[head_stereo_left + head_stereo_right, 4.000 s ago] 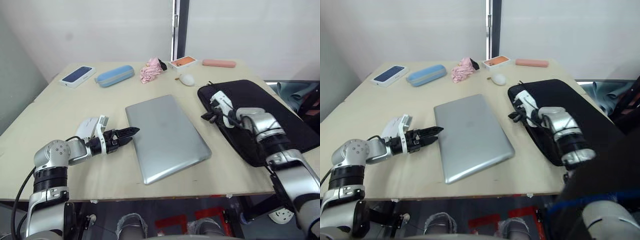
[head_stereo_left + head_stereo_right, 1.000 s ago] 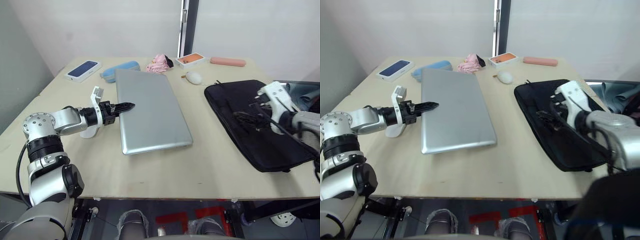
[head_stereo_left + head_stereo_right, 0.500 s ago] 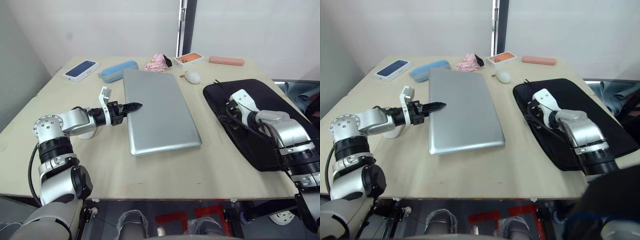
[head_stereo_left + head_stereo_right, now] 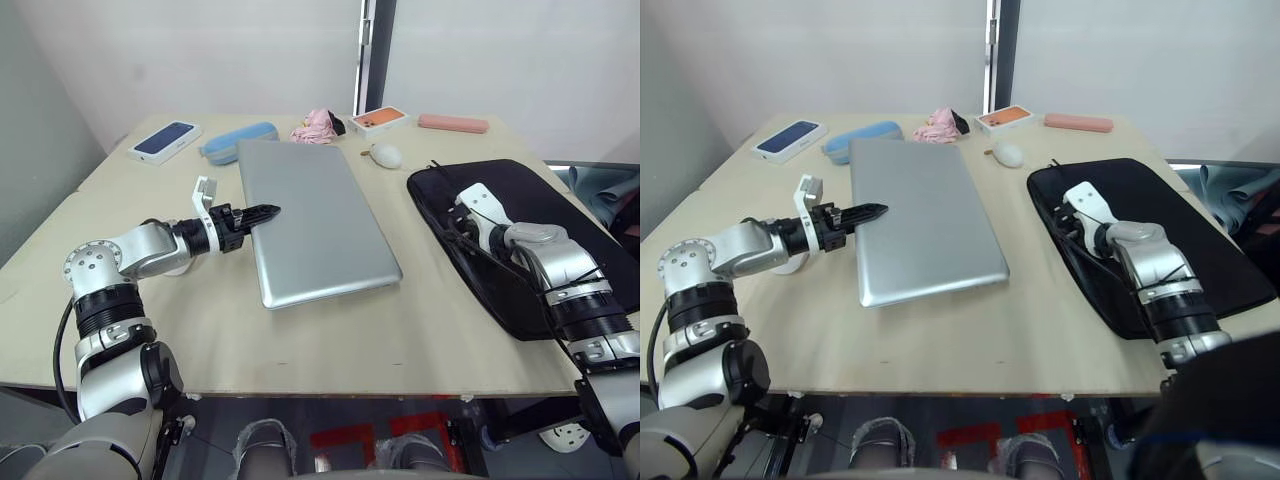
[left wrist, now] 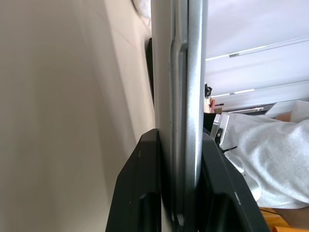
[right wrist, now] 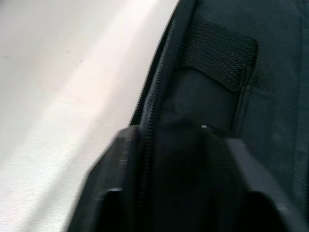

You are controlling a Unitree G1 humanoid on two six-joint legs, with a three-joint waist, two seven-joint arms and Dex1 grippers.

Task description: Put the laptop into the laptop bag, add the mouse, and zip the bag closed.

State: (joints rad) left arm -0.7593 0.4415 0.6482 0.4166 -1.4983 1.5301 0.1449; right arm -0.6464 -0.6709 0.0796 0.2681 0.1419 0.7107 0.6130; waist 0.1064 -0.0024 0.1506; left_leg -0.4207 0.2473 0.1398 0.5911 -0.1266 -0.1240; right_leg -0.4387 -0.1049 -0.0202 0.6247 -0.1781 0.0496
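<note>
The silver-grey laptop (image 4: 315, 225) is held lid-up above the middle of the table. My left gripper (image 4: 262, 212) is shut on its left edge, and in the left wrist view the two black fingers (image 5: 145, 193) clamp the thin metal edge (image 5: 178, 96). The black laptop bag (image 4: 545, 235) lies flat at the right. My right gripper (image 4: 456, 226) is at the bag's left edge, and in the right wrist view its fingers (image 6: 120, 183) close over the bag's fabric beside the zipper (image 6: 154, 96). The white mouse (image 4: 178, 268) sits partly hidden under my left forearm.
Along the table's far side lie a blue phone box (image 4: 165, 140), a blue case (image 4: 238, 141), a pink cloth (image 4: 315, 127), an orange phone box (image 4: 381, 119) and a pink case (image 4: 453, 123). A puffy white oval thing (image 4: 386, 155) lies between laptop and bag.
My right gripper has opened at the bag's left edge and is closing on the fabric. The left gripper has closed on the laptop's edge.
</note>
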